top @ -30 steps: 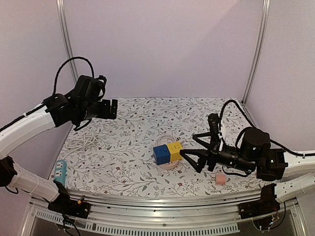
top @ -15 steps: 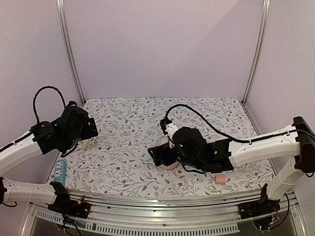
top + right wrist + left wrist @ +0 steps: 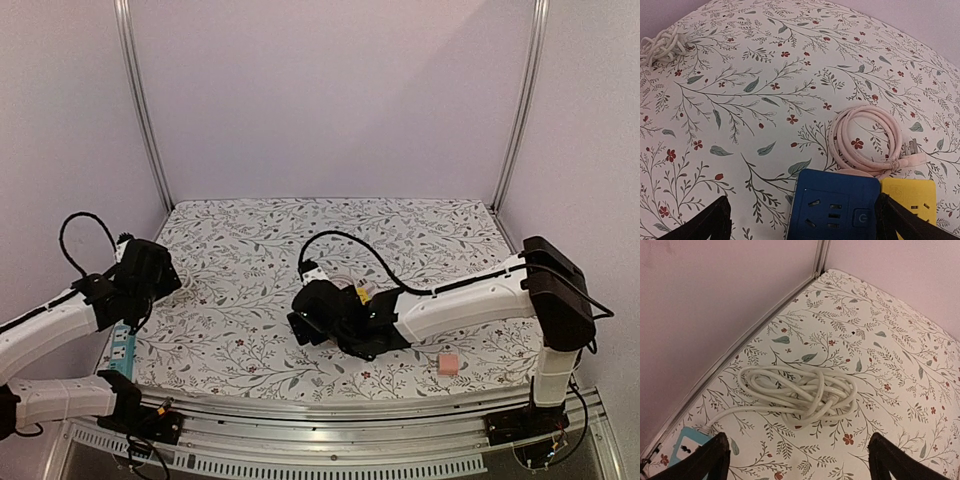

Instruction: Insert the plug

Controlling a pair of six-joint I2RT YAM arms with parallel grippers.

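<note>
The plug [image 3: 911,150] is at the end of the pink cord [image 3: 865,142]. The cord is rolled in a ring and lies flat on the flowery table [image 3: 740,100]. The plug sticks out sideways from the ring. It is too small to tell which way its pins point.

The right gripper [image 3: 801,210] has its fingers [image 3: 715,220] spread wide and holds nothing. The blue socket block [image 3: 837,205] sits between them, with the yellow socket block [image 3: 907,200] touching its side. The plug lies just past the yellow block, in front of the hand.

The left gripper [image 3: 800,455] is spread wide too, above a white cord [image 3: 800,395] and near a blue power strip [image 3: 687,450].
</note>
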